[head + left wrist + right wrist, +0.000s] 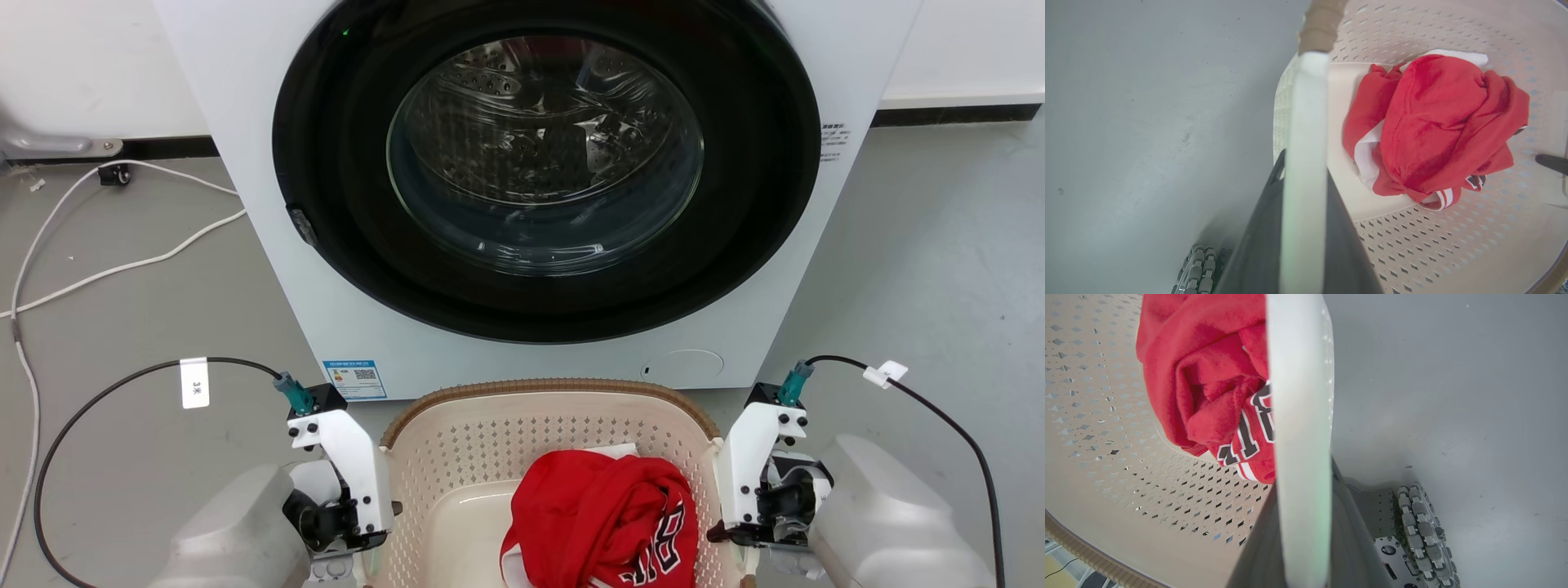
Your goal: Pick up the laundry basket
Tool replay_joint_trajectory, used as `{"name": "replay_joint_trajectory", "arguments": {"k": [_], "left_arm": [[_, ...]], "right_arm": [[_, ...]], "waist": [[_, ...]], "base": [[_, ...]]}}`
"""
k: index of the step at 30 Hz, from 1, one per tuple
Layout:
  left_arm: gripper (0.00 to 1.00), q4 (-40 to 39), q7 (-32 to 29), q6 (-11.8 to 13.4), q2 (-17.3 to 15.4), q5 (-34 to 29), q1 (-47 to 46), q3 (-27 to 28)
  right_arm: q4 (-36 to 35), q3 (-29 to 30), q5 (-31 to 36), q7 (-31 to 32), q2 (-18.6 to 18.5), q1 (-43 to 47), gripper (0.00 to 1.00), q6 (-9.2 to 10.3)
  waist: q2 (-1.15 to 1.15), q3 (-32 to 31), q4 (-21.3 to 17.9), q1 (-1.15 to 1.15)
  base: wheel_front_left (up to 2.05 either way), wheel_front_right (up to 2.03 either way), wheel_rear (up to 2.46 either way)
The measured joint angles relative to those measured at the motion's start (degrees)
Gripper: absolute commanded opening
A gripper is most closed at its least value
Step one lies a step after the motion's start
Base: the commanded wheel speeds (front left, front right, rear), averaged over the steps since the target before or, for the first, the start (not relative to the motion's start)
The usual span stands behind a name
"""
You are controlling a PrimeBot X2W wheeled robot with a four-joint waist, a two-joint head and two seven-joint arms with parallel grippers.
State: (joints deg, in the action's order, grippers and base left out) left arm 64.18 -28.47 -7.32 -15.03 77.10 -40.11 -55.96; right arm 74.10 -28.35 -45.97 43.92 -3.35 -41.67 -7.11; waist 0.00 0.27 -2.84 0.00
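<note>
Grey floor [939, 269] lies under everything, and a white washing machine [735, 343] stands in the upper middle of the head view, its round dark door [543, 155] shut.

The left gripper [1305, 163] has its 2 dark fingers [1257, 245] rising from the bottom middle of the left wrist view. They press on either side of a white handle [1306, 122] of the laundry basket [1412, 253], so the jaws are clamped on it: 1 finger on the floor side, 1 on the basket's inner side.

The right gripper [1302, 477] does the same at the bottom middle of the right wrist view. Its 2 fingers [1347, 539] are closed flat against the opposite handle [1300, 396].

Above the left handle the brown rim [1321, 24] begins. Inside the cream perforated walls a crumpled red garment [1437, 122] with white trim and black-and-white lettering lies on the basket's floor. A bit of white cloth [1457, 55] shows at its upper edge.

In the head view the basket sits at the bottom middle of the frame, just in front of the machine. It is flanked by the left arm [245, 523] at lower left and the right arm [890, 514] at lower right.

A black cable [98, 400] with a white tag loops out from each wrist. A white cord [122, 265] trails over the floor at upper left. A roller wheel [1425, 531] of the robot's base shows at the lower right of the right wrist view.
</note>
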Motion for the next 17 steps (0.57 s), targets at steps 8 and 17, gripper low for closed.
{"name": "replay_joint_trajectory", "arguments": {"k": [8, 17], "left_arm": [[0.0, -0.1, 0.3, 0.0, 0.0, 0.3, 0.0, -0.5], [0.0, 0.0, 0.5, 0.0, 0.1, 0.7, 0.0, -0.8]], "right_arm": [[0.0, 0.7, 1.0, -0.1, 0.0, 0.0, 0.0, -0.01], [0.0, 1.5, 1.8, -0.4, 0.0, 0.0, 0.0, -0.01]], "waist": [[0.0, 0.3, -0.2, 0.0], [0.0, 0.1, 0.1, 0.0]], "base": [[0.0, 0.0, 0.0], [0.0, 0.0, 0.0]]}}
